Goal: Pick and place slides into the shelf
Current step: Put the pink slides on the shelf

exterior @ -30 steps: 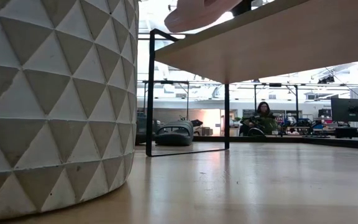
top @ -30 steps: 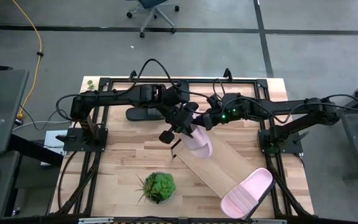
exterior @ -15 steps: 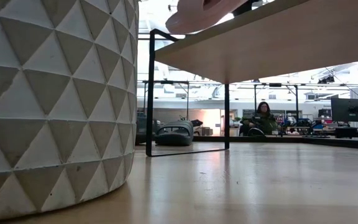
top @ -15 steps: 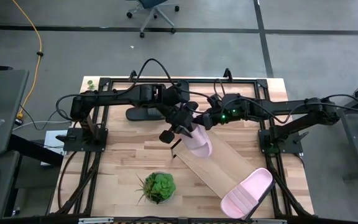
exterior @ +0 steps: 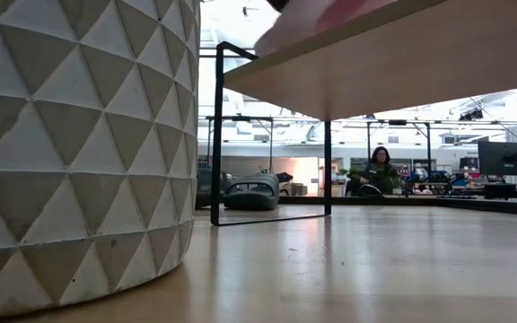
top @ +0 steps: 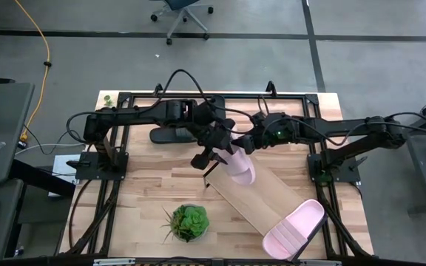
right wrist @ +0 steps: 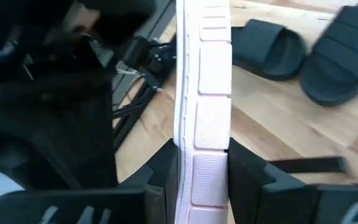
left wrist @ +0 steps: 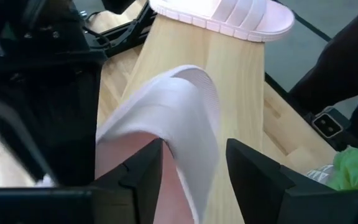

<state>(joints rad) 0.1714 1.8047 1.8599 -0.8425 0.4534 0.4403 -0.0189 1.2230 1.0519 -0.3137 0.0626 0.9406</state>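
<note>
Because my right gripper [right wrist: 197, 168] pinches the sole of one pink slide [top: 237, 165] by its edge, the slide stands on its side over the near end of the shelf [top: 261, 198]. My left gripper [left wrist: 191, 168] is spread apart around the strap, not squeezing, so the slide can be tipped flat onto the wood. The other pink slide [top: 294, 229] lies at the far end of the shelf, so this end has room. Two black slides [right wrist: 309, 50] wait on the bench [top: 143, 185], across from a green plant [top: 188, 222].
</note>
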